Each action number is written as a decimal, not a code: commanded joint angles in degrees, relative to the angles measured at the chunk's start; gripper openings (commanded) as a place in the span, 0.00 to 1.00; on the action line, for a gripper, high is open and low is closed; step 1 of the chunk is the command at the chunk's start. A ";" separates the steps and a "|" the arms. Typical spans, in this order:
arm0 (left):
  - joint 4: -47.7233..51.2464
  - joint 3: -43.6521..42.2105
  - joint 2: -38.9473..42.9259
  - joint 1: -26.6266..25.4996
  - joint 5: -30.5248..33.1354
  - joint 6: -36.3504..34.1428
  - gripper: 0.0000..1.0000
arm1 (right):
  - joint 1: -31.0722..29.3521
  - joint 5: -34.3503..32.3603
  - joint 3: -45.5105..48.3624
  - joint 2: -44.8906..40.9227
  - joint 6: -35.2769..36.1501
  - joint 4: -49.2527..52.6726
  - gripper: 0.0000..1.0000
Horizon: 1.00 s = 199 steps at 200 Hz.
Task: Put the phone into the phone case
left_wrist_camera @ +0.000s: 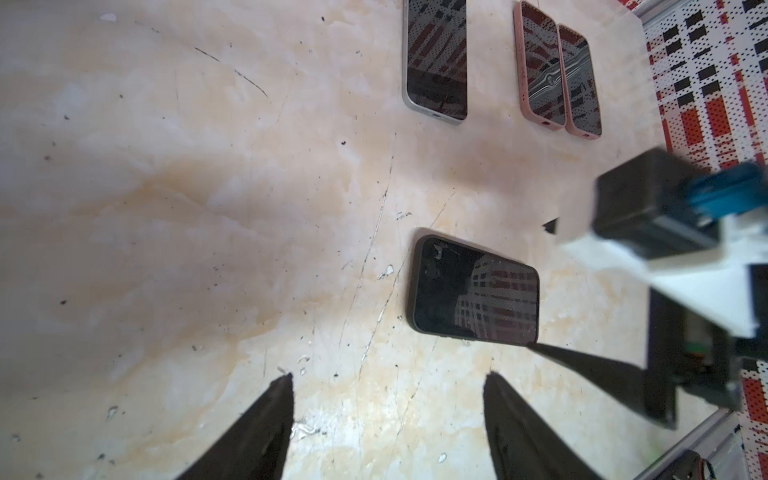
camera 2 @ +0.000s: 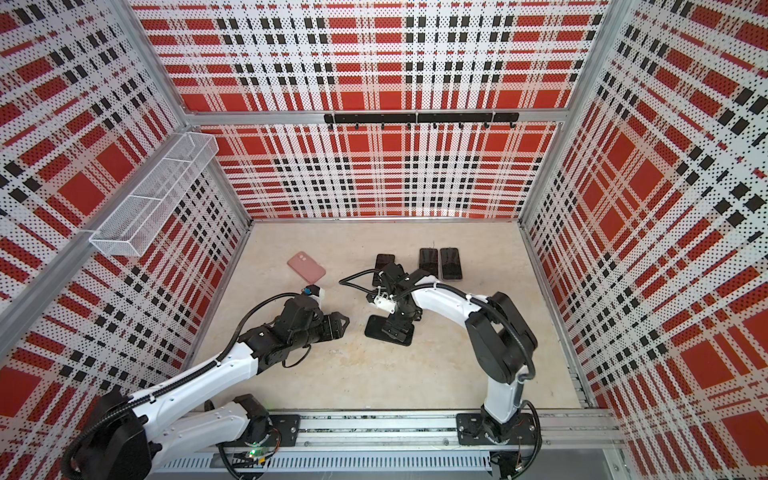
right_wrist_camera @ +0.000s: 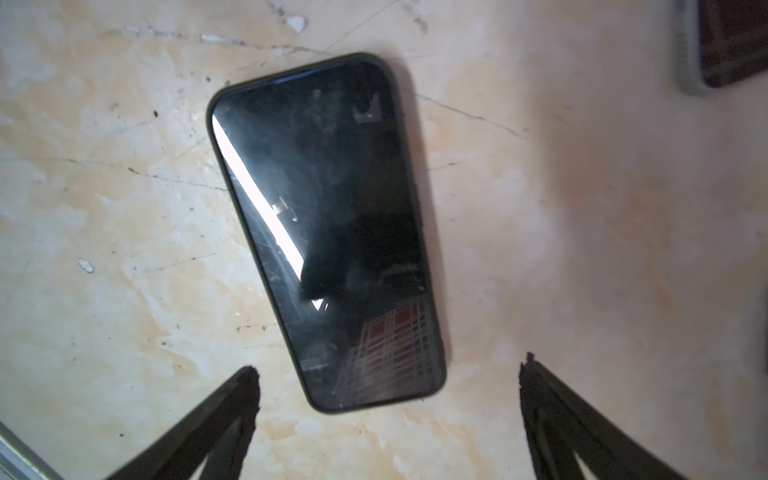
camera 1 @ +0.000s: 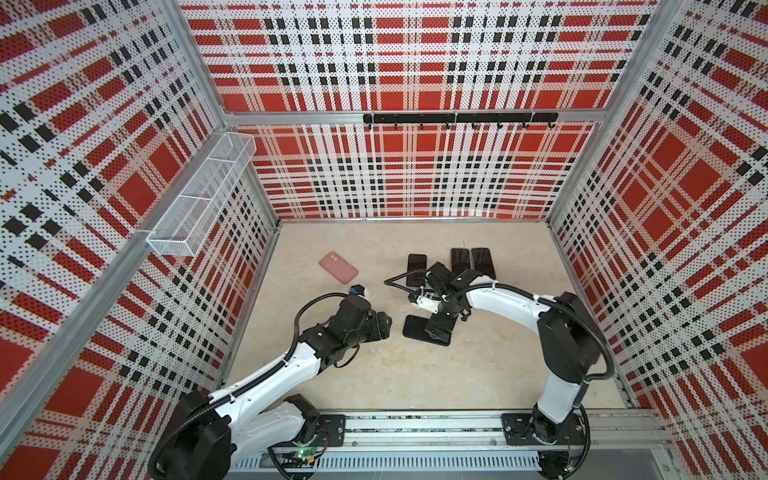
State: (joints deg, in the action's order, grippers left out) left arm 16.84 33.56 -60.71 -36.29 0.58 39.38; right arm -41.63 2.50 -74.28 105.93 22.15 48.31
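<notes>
A black phone (right_wrist_camera: 332, 232) with a dark rim lies flat and screen up on the beige table, seen in both top views (camera 1: 415, 327) (camera 2: 376, 326) and in the left wrist view (left_wrist_camera: 473, 291). My right gripper (right_wrist_camera: 388, 368) hovers over it, open, with its jaws wide on either side of the phone's near end and nothing held (camera 1: 436, 330). My left gripper (left_wrist_camera: 388, 376) is open and empty over bare table just left of the phone (camera 1: 384, 326). A pink phone case (camera 1: 338, 267) lies back up at the far left (camera 2: 306, 268).
Three more phones lie at the back: one grey-rimmed (left_wrist_camera: 436, 62) and two in pink cases (left_wrist_camera: 542, 66) (left_wrist_camera: 579, 83). A white wire basket (camera 1: 199, 195) hangs on the left wall and a black hook rail (camera 1: 459, 118) on the back wall. The arms' base rail (camera 1: 415, 428) runs along the front.
</notes>
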 commanded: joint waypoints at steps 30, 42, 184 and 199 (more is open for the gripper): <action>0.74 0.45 -0.46 1.68 -0.82 -2.27 0.76 | -1.92 -1.31 -2.94 5.35 5.47 3.47 1.00; 0.69 0.67 -0.88 1.97 -1.05 -2.71 0.76 | -2.21 -1.03 -2.59 5.85 5.59 3.04 1.00; 0.90 4.02 -4.81 4.32 -0.61 -5.11 0.75 | -2.50 -4.96 2.67 4.11 -3.98 -3.00 0.75; 0.91 4.53 -5.52 5.10 -0.66 -5.85 0.75 | -2.50 -6.27 2.61 2.38 -6.77 -3.29 0.71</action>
State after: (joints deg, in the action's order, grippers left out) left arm 17.65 35.94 -65.34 -32.38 0.21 35.57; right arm -43.75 -0.34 -72.97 109.95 20.10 46.96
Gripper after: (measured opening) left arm 0.748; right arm 0.769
